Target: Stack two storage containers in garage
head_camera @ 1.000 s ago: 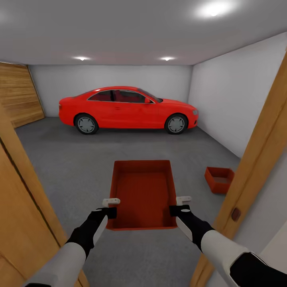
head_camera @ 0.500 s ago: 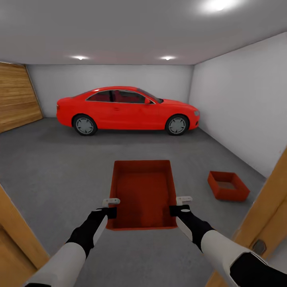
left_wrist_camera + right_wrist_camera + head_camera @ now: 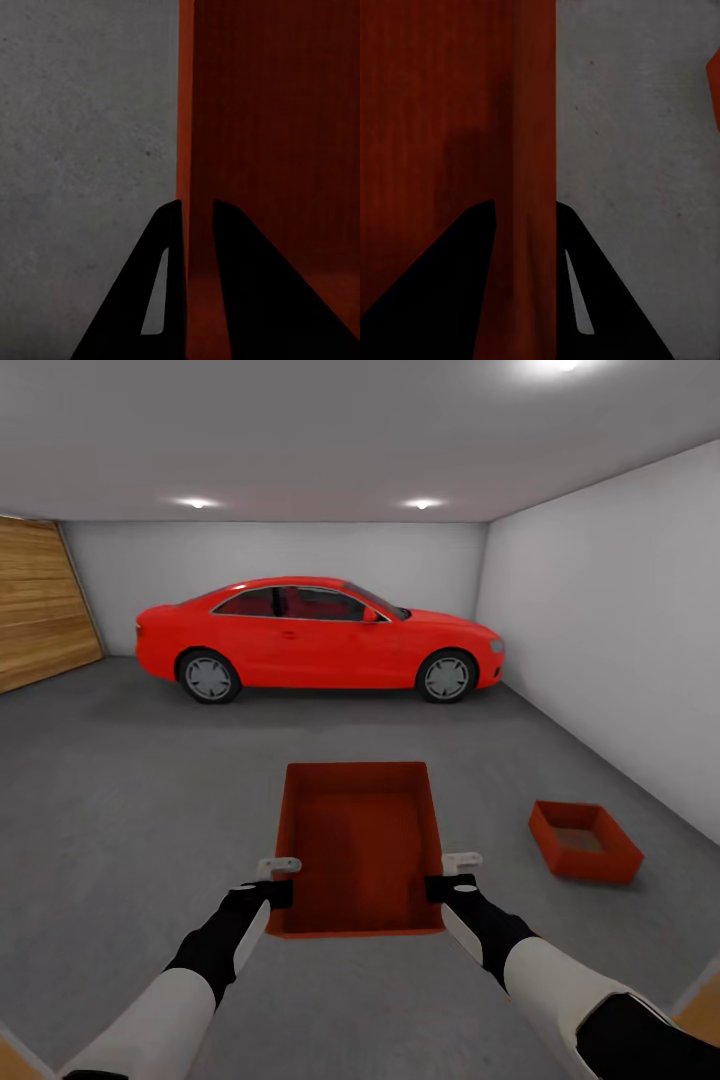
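Observation:
I hold one orange-red storage container (image 3: 360, 845) in front of me above the garage's dark grey concrete floor (image 3: 150, 800). My left gripper (image 3: 281, 880) is shut on its left wall (image 3: 186, 150); my right gripper (image 3: 452, 875) is shut on its right wall (image 3: 536, 150). Each wrist view shows two dark fingers (image 3: 169, 285) (image 3: 577, 285) straddling a wall. The other storage container (image 3: 583, 840) rests on the floor ahead to the right, near the white wall; a corner of it (image 3: 713, 79) shows in the right wrist view.
A red car (image 3: 315, 635) is parked across the far end of the garage. A wooden plank wall (image 3: 40, 610) is at the far left. White walls (image 3: 610, 620) close the right side and the back. Open floor lies between me and the car.
The whole view has moved forward through the doorway: the wooden door frames have slid almost out of the picture and the container on the floor shows fully. My hold on the carried container is unchanged.

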Tool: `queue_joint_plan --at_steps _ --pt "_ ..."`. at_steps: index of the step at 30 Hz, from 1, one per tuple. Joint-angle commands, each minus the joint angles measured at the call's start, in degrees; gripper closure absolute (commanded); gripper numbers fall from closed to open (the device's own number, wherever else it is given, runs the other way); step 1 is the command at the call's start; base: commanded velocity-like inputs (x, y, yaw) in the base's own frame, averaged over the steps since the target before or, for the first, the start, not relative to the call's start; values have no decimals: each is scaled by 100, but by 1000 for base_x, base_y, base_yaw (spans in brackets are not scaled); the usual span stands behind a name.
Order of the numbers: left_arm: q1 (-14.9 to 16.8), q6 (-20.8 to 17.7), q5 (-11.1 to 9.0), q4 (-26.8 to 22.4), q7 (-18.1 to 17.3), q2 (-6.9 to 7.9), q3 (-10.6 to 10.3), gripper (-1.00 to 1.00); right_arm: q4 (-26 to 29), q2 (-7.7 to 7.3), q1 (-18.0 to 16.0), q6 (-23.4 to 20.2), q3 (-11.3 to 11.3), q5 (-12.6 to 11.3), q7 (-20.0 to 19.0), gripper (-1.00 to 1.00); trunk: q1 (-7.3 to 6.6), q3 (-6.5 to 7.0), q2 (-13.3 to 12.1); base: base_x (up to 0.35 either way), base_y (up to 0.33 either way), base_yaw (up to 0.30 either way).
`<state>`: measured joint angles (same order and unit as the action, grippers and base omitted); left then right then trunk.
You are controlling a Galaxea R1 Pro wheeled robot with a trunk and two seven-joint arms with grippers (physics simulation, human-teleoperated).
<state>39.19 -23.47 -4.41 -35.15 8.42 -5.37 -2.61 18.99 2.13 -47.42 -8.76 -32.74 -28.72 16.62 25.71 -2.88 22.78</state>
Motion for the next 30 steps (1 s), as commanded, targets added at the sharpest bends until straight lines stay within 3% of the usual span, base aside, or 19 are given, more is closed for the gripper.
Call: queue_joint_plan --at_steps 1,30 --pt "10 -18 -144 -18 56 10 -24 100 -264 -132 -4 -29 -128 -72 44 100 7 -13 14 322 0 0" --pt "10 -26 -157 -18 54 10 -29 100 -264 -134 -4 -29 -128 -72 44 100 7 -13 14 322 0 0"
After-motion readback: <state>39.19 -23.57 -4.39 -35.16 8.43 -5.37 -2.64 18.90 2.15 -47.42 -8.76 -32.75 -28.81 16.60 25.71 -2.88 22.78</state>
